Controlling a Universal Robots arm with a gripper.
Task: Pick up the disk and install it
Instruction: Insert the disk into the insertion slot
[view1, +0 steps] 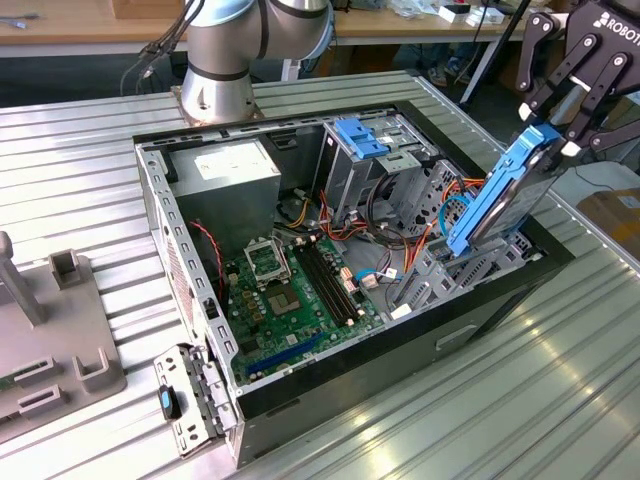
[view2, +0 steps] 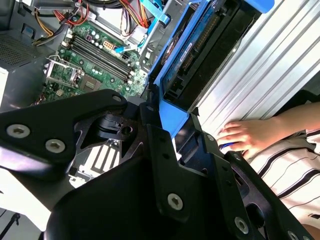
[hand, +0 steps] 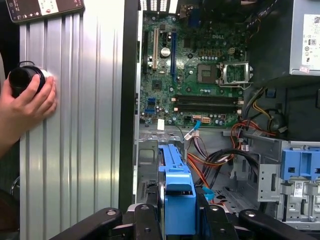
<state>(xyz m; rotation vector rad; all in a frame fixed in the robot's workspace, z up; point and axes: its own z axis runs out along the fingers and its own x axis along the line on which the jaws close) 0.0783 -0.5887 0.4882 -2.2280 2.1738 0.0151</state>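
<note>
Disk (view1: 497, 200), tilted, is clamped in the claw (view1: 548, 140) over the open computer case (view1: 400, 372) holding a motherboard (view1: 295, 290) and cables (view1: 384, 212).

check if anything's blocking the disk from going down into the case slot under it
Nothing visible does. The pincer grips the disk, which is tilted with its lower end at the grey cage. Loose orange cables lie beside it, not under it.

In the exterior view the hand (view1: 558, 140) runs off the top right corner, its wrist unseen. In the second wrist view the disk (view2: 200, 50) it clamps is cut by the top edge, and its near end hides behind the hand's own black frame. In the first wrist view a person's fingers (hand: 42, 97) half cover a dark round object (hand: 21, 79), perhaps a knob.
</note>
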